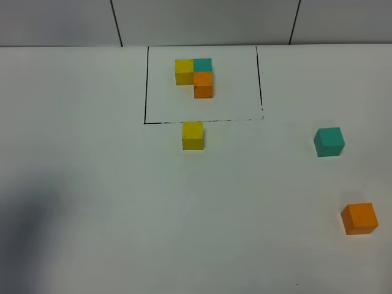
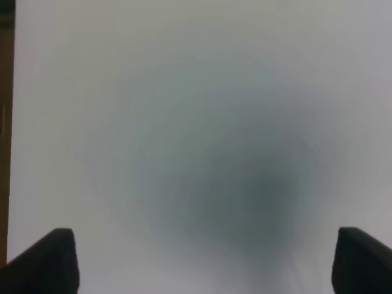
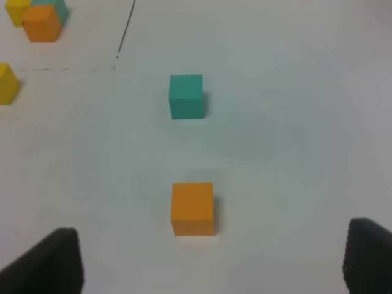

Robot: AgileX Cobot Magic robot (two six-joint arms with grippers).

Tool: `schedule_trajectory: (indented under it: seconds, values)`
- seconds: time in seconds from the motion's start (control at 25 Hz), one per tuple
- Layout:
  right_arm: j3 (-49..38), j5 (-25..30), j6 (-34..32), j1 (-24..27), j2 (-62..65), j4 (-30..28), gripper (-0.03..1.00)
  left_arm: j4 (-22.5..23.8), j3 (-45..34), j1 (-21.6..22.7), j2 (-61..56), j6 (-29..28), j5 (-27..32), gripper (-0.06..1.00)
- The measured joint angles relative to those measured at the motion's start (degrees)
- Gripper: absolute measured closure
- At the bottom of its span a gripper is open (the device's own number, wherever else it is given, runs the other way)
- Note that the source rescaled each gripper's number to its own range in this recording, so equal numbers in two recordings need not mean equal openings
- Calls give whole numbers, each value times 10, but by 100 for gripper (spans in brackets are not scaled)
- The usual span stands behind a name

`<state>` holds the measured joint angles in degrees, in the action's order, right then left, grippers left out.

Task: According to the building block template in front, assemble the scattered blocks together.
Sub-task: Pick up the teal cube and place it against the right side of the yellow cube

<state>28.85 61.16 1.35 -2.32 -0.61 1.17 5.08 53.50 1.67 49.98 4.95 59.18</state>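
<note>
Both tools are empty. The left tool (image 2: 208,260) has its dark fingertips spread wide over bare tabletop (image 1: 92,202) and touches nothing. The right tool (image 3: 213,260) also has its jaws well apart; the orange cube (image 3: 193,208) lies ahead of it, in line with the gap but untouched, and the teal cube (image 3: 186,96) sits farther on. In the exterior high view neither tool shows. The building block template (image 1: 195,76) sits upper centre inside its black-lined rectangle (image 1: 146,86), with yellow at left, teal touching its right side and orange touching below the teal. The loose yellow cube (image 1: 192,135) rests just below the rectangle's lower line. The teal cube is at middle right and the orange one at lower right, all well apart. The yellow cube appears already placed, so the step in hand looks like the left tool drawing back empty. The right tool probably needs to come down squarely over a cube, close on opposite faces, and carry it to the yellow one.
</note>
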Motion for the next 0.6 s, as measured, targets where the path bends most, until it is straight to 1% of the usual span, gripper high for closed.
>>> schedule_trajectory:
  seconds: [0.16,0.4,0.6]
  values:
    - [0,0,0,0,0,0,25,1,-57,-2,-118,-8,5,2]
    - [0,0,0,0,0,0,25,0,-153,-25,-269,-16,12,2]
    - [0,0,0,0,0,0,25,-27,-204,-31,-371,-16,30,3]
